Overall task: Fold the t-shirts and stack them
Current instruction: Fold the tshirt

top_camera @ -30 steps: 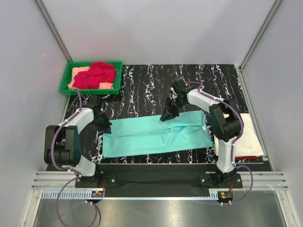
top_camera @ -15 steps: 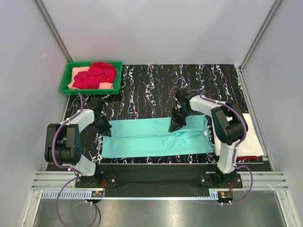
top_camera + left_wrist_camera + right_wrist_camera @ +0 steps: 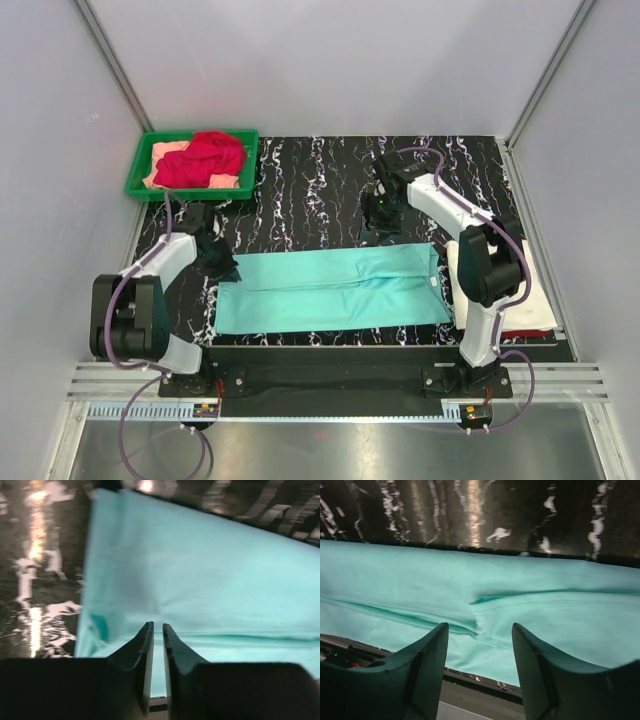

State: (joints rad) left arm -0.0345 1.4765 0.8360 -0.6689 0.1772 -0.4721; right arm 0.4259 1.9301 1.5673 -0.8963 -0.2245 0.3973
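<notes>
Closest to me, just past the arms' bases, the mint-teal shirt (image 3: pixel 330 292) lies flat on the black marbled worktop (image 3: pixel 300 190), folded lengthwise into a long band that runs from one arm to the other. A soft ridge crosses it along its length, plain in the right wrist view. To its right, behind the right arm (image 3: pixel 450 205), a cream-white shirt (image 3: pixel 525 285) sits folded at the worktop's edge, with a sliver of red showing under its near side. The left arm (image 3: pixel 160 262) reaches to the band's far left corner; the left jaws point down at the cloth there, their fingers (image 3: pixel 142 645) parted by only a thin slit with nothing caught between them. A little further back, the right jaws hang over the bare worktop just beyond the band's far edge, near its middle; their fingers (image 3: pixel 427 655) stand wide apart and hold nothing. At the far left corner stands the green tray (image 3: pixel 135 175), and in it a red shirt (image 3: pixel 205 158) is heaped loosely on a peach shirt (image 3: pixel 162 152).
</notes>
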